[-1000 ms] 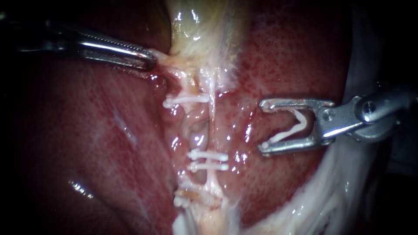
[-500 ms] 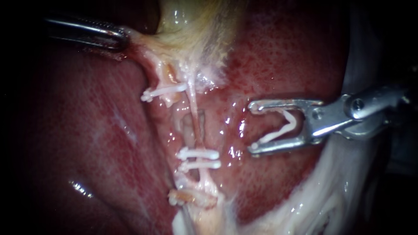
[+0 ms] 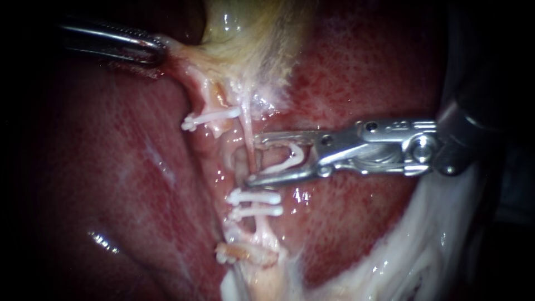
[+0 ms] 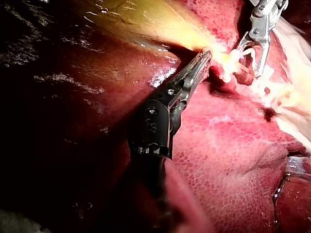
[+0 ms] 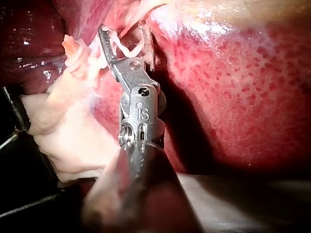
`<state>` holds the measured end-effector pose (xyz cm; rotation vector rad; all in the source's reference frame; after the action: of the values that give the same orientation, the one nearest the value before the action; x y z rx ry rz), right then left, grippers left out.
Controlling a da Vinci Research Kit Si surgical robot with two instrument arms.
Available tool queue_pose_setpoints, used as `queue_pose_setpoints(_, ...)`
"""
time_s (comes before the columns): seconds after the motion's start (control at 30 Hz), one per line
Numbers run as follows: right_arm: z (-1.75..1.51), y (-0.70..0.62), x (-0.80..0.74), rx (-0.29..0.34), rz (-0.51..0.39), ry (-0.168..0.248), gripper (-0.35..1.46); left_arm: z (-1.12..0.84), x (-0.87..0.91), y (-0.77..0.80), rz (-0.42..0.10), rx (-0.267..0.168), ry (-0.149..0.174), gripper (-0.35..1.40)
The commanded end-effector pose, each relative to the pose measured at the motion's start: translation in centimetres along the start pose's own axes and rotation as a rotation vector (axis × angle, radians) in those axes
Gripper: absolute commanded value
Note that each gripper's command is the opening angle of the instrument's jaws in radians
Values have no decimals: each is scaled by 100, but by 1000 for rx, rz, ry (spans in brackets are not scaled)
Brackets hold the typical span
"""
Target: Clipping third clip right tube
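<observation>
Right tube [image 3: 246, 125]: thin pale strand, sitting across the mouth of my right pincer [image 3: 252, 160], just inside the two tips. The pincer is wide and carries the loaded clip [image 3: 291, 158], an open white V seated against both jaws, with its hinge back toward the pivot and its legs facing the tube. I can't tell from the endoscope view whether the tube is fully down in the V or only level with the tips. The right wrist view doesn't settle the depth either. Two set clips [image 3: 253, 197] cross the strand just outside one jaw. A single clip [image 3: 212, 117] sits outside the other jaw, on the neighbouring strand, apart from my tips. My left pincer [image 3: 157, 51] is well away on the far side of the tube, closed on the pale edge of the gallbladder [image 3: 251, 39] and pulling it taut, so the strand stands off the liver [image 3: 362, 72]. My read on the step: approach is done, I'm positioning before firing, and the clip isn't closed yet. Next move: advance a touch so both tips clear past the tube, and check that nothing but the tube is in the V. Keep a gap to the two set clips, then squeeze square across. The left pincer holds tension throughout. Risk is a partial bite, or catching the neighbouring strand.
</observation>
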<state>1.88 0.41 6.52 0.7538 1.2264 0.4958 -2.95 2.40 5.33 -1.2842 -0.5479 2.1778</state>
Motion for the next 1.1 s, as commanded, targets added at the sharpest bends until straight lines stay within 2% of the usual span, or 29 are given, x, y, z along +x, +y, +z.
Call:
queue_pose_setpoints(0.03,3,1,2,19,21,21,49,0,0,0,0,0,0,-35)
queue_pose_setpoints(0.23,8,-7,17,138,101,143,49,0,0,0,0,0,0,-35)
queue_pose_setpoints(0.43,0,-20,42,179,131,211,48,0,0,0,0,0,0,-35)
queue_pose_setpoints(0.53,-4,-24,47,181,134,212,47,0,0,0,0,0,0,-35)
queue_pose_setpoints(0.7,-9,-24,46,183,134,211,40,0,0,0,0,0,0,-35)
queue_pose_setpoints(0.77,-13,-24,44,186,140,210,32,0,0,0,0,-1,0,-35)
queue_pose_setpoints(1.0,-21,-25,41,197,187,204,-15,0,0,0,0,-1,0,-35)
queue_pose_setpoints(1.1,-22,-25,41,200,198,202,-27,0,1,0,0,-1,0,-35)
